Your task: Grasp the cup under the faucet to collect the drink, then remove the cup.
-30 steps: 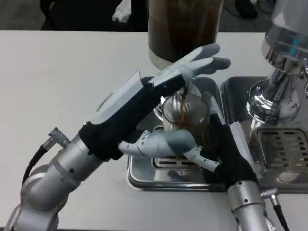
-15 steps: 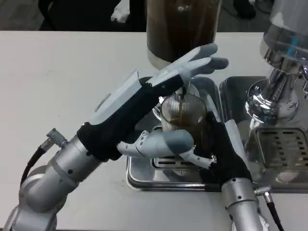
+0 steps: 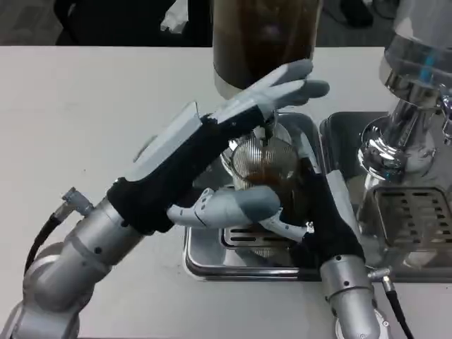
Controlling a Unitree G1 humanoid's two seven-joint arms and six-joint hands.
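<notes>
1. White table (image 3: 85, 127): spans the whole head view, bare on its left half.
2. Dark drink dispenser (image 3: 263, 39): stands at the table's far edge, centre, brown liquid inside; faucet (image 3: 268, 131) hangs below its front, mostly covered by fingers.
3. Chrome machine (image 3: 409, 106): stands at the table's right edge, beside the dispenser, over its own slotted drip tray (image 3: 413, 215).
4. Steel drip tray (image 3: 212, 258): lies at the table's near-centre, below the faucet, touching the right-hand tray's edge.
5. Left hand (image 3: 240, 134): reaches in from the near left corner, fingers stretched long and close together over the faucet lever area, thumb (image 3: 236, 205) curved low in front of the cup. Holds nothing that can be seen; whether pressing the lever cannot be told.
6. Right hand (image 3: 321, 212): comes up from the near edge, right of centre, open around the cup's right side, not yet gripping it.
7. Clear ribbed cup (image 3: 261, 166): stands upright on the steel drip tray, directly under the faucet, between the two hands, brown drink in its lower part.
</notes>
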